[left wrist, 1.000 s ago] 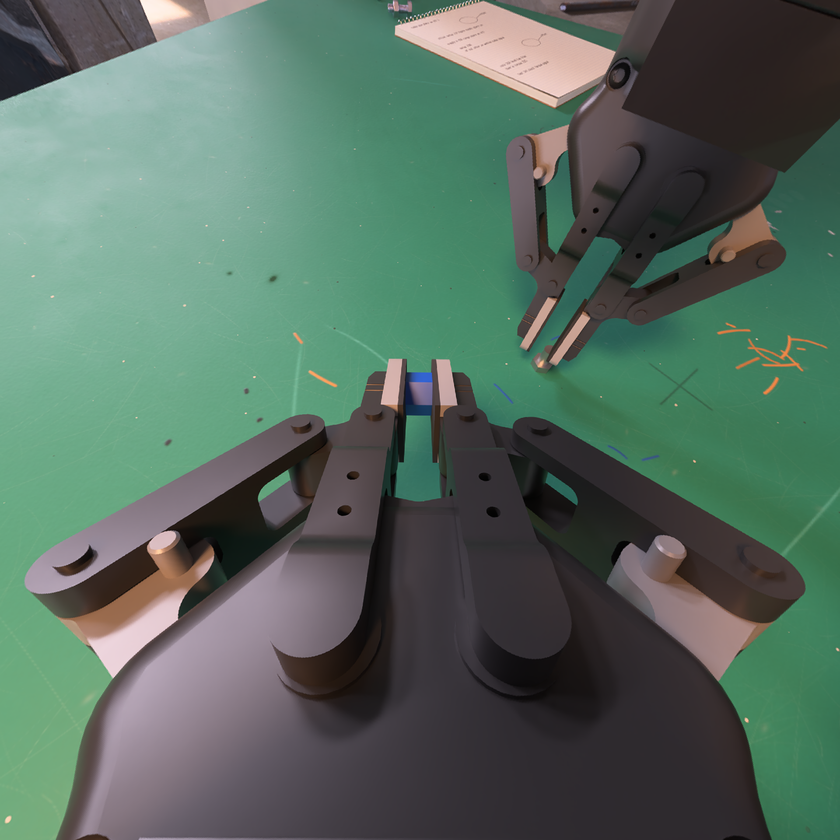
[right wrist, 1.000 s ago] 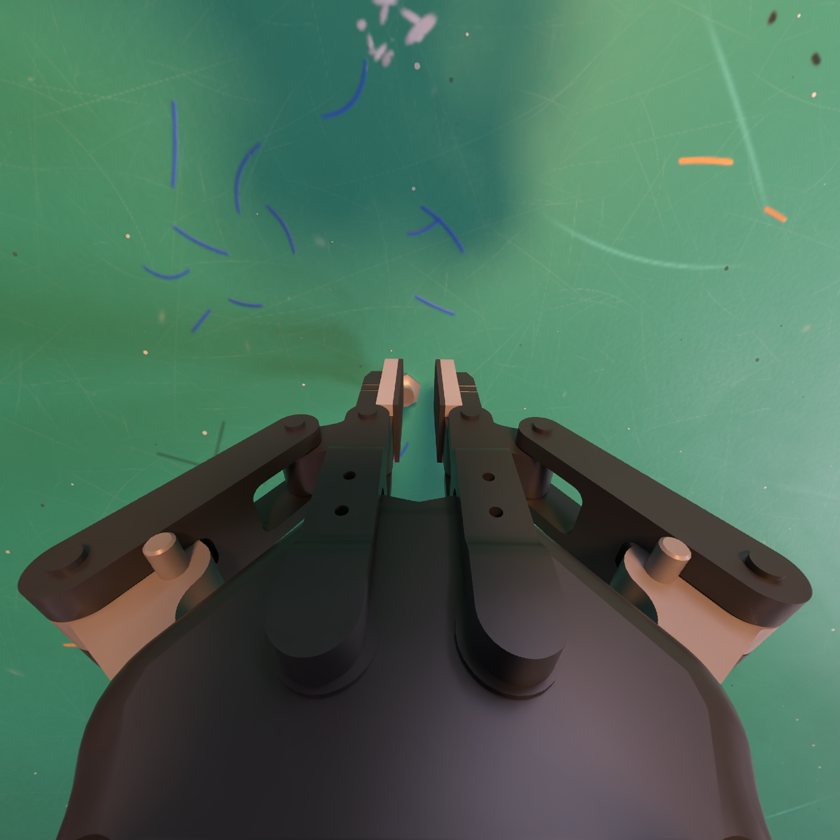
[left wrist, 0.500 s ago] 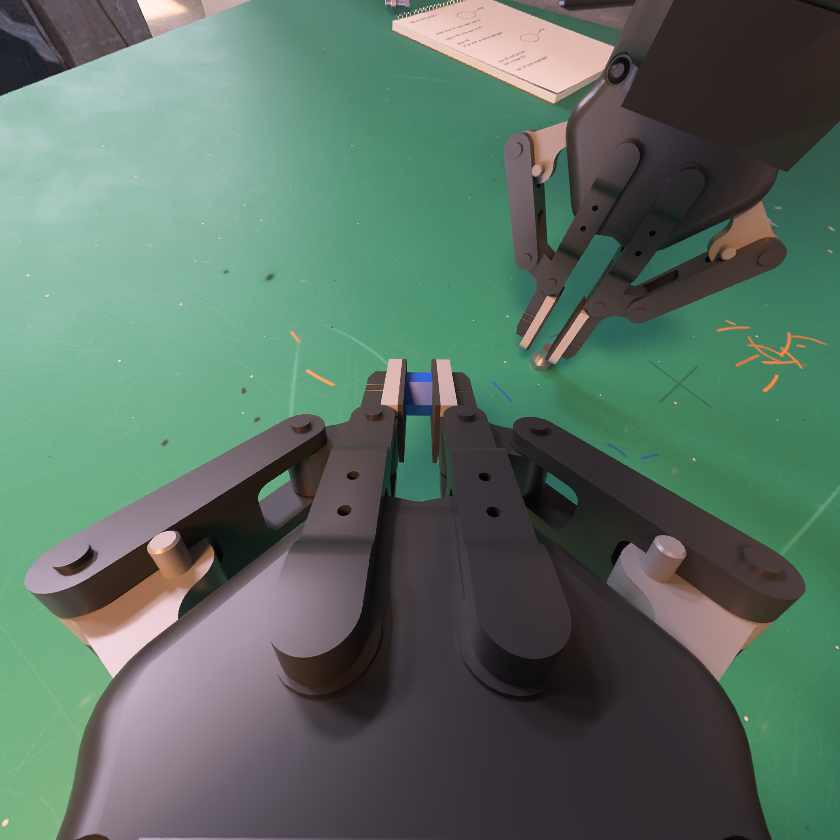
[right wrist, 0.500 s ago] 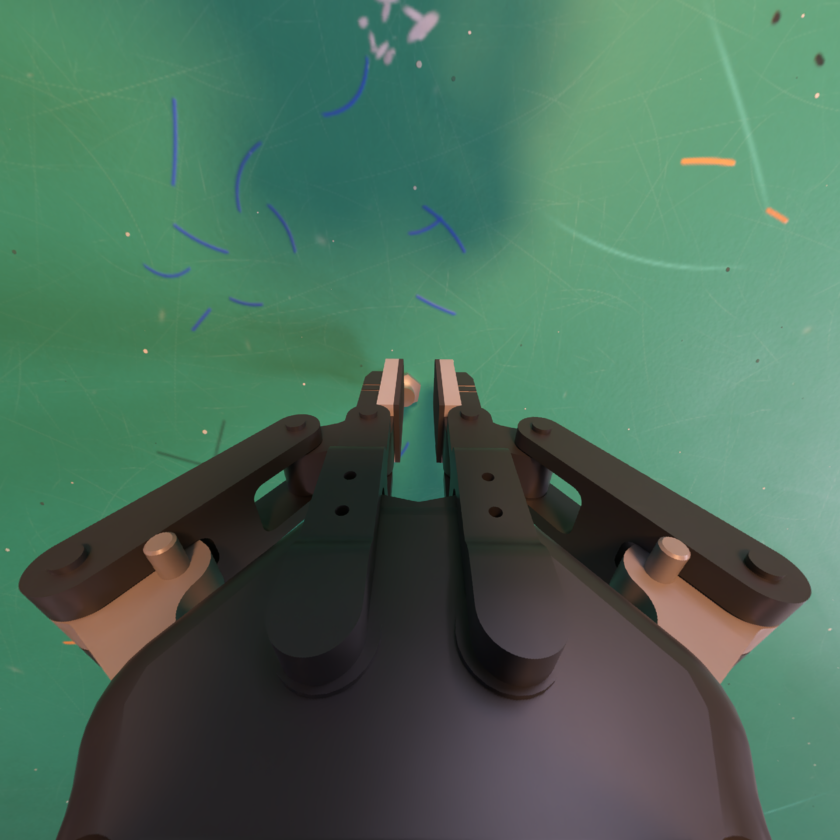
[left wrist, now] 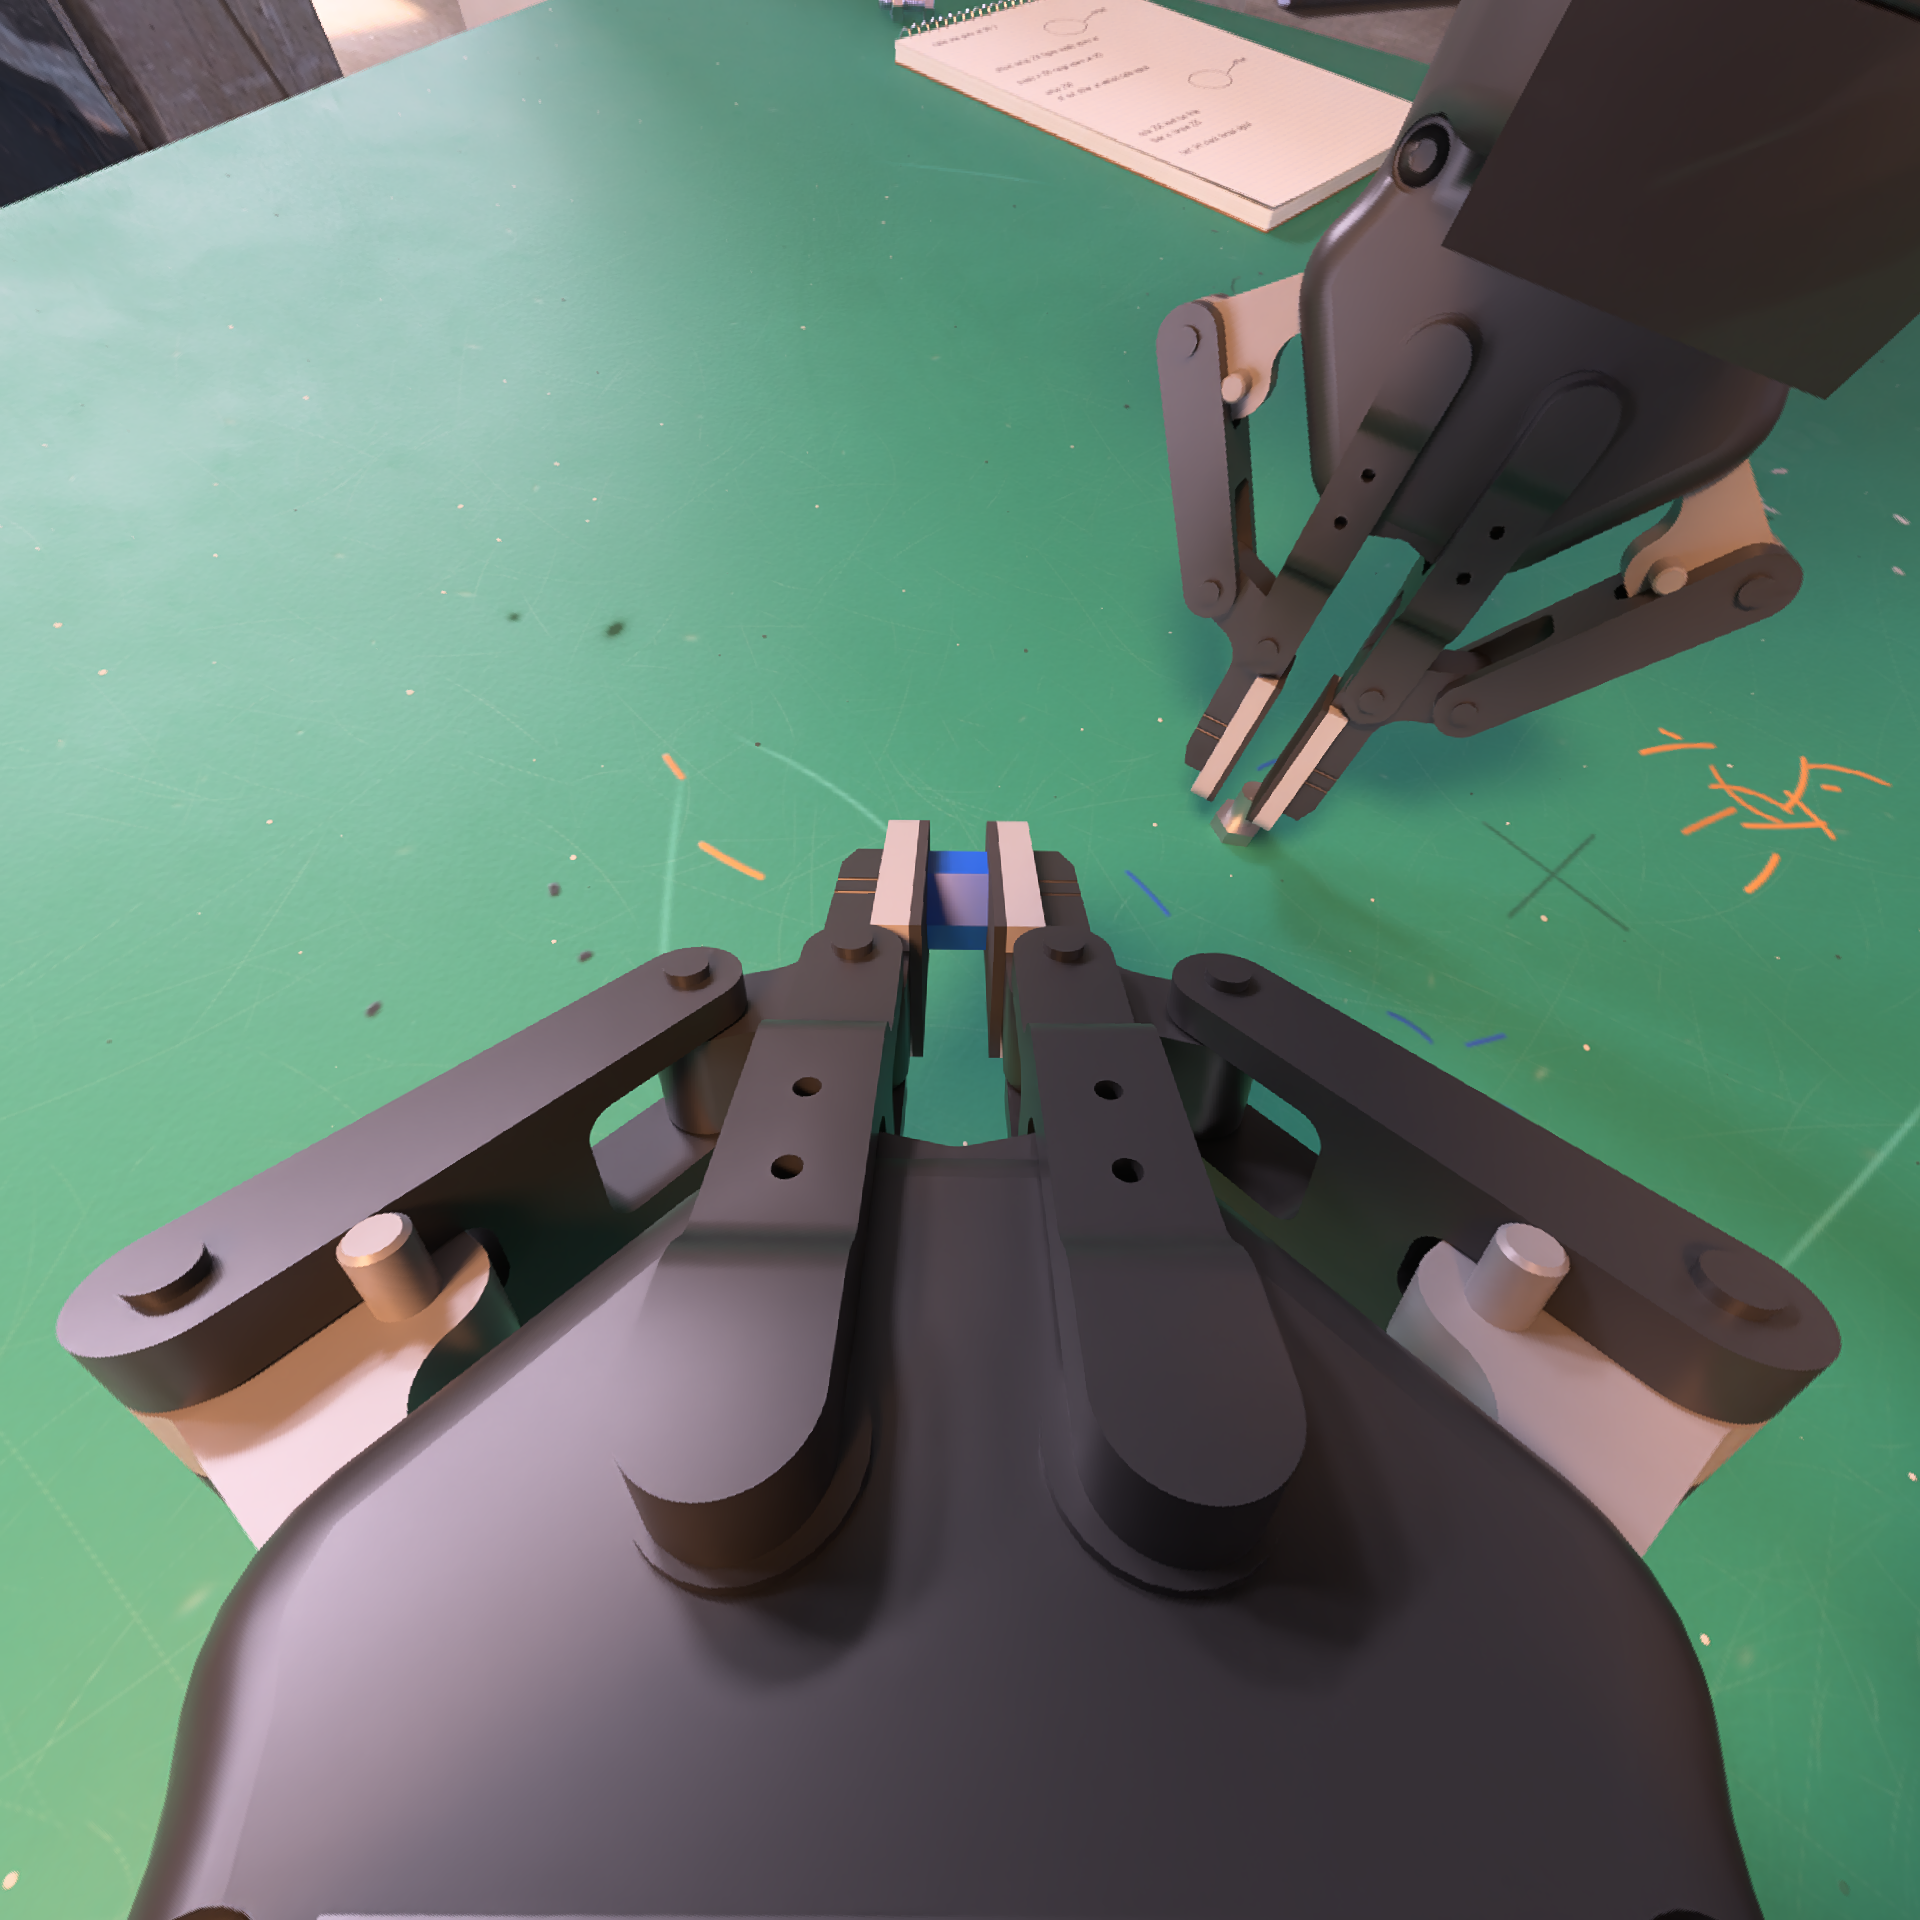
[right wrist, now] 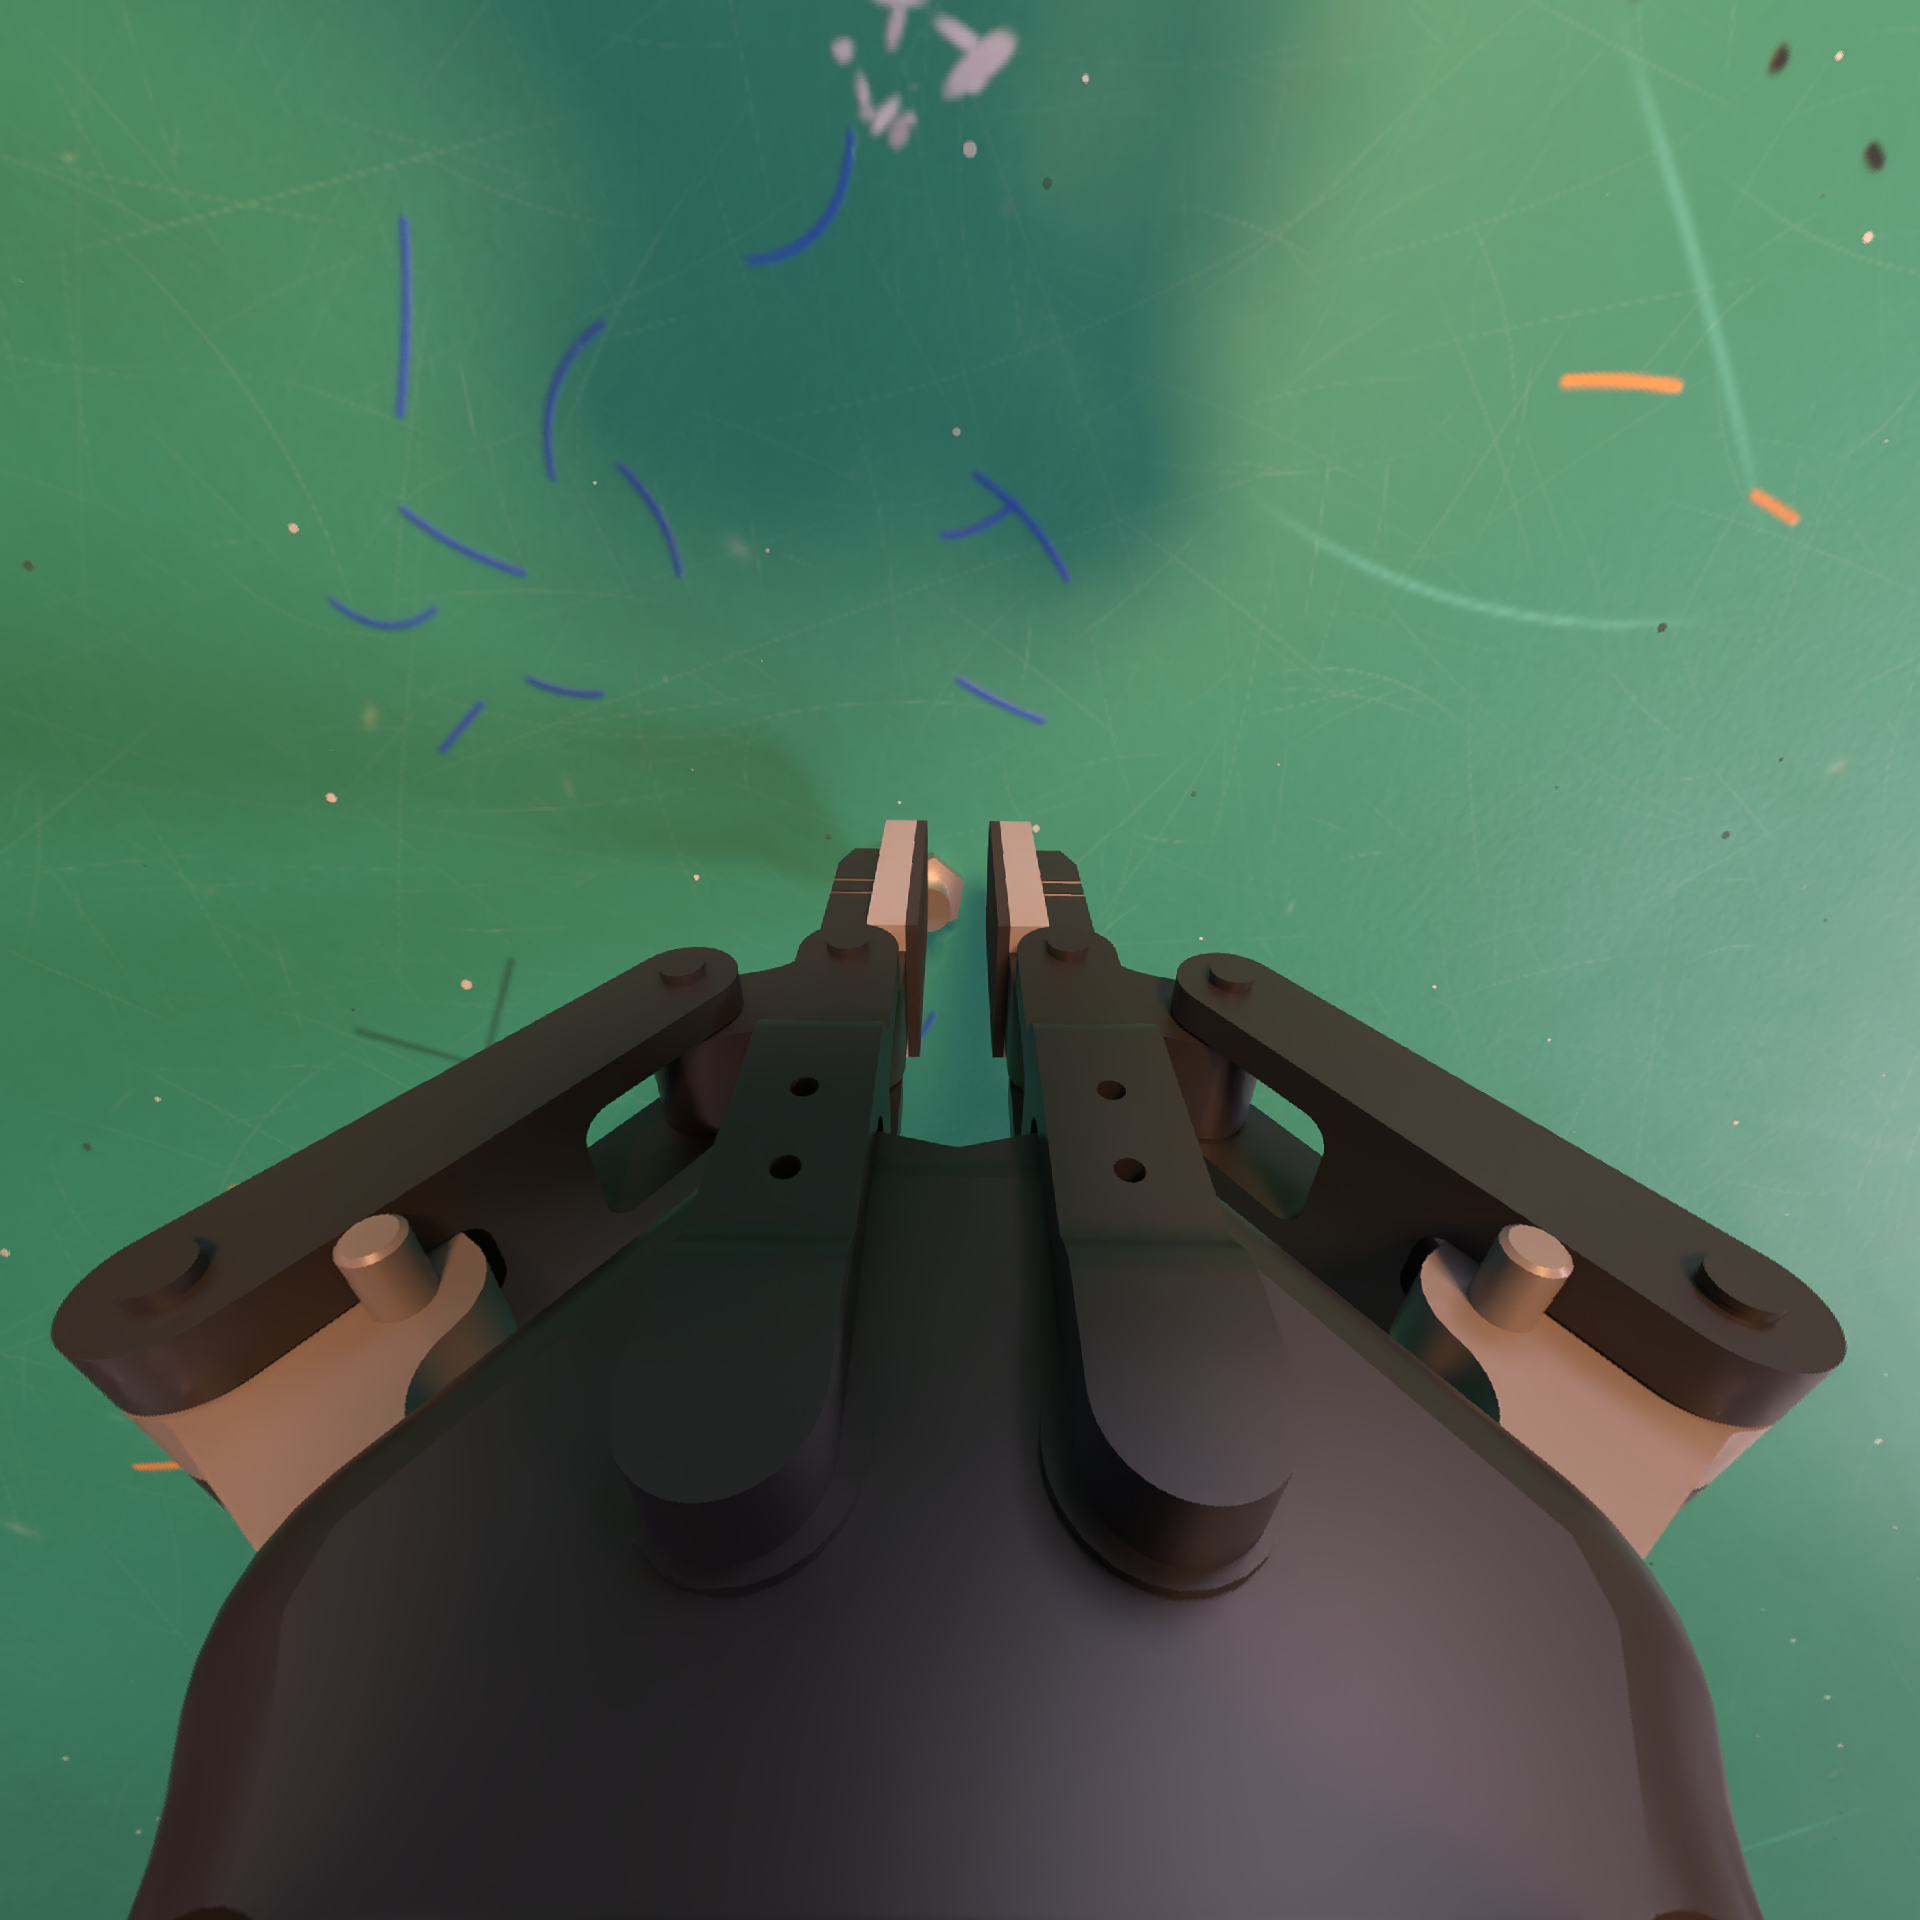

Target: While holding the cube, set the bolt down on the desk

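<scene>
Two grips matter: keep your left gripper pinching the cube; right gripper, fingers slightly spread, lift straight off the bolt on the worktop.

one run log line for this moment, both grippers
left gripper: shut on small blue cube | right gripper: slightly open, small metal bolt between fingers, by left pad | bolt at green desk

Left gripper and right gripper, identical pattern: dark grey matt housing, rounded knuckles, slotted outer links, two small holes per finger bar, pale cream pads, silver cylindrical pins, light brackets at sides.
</scene>
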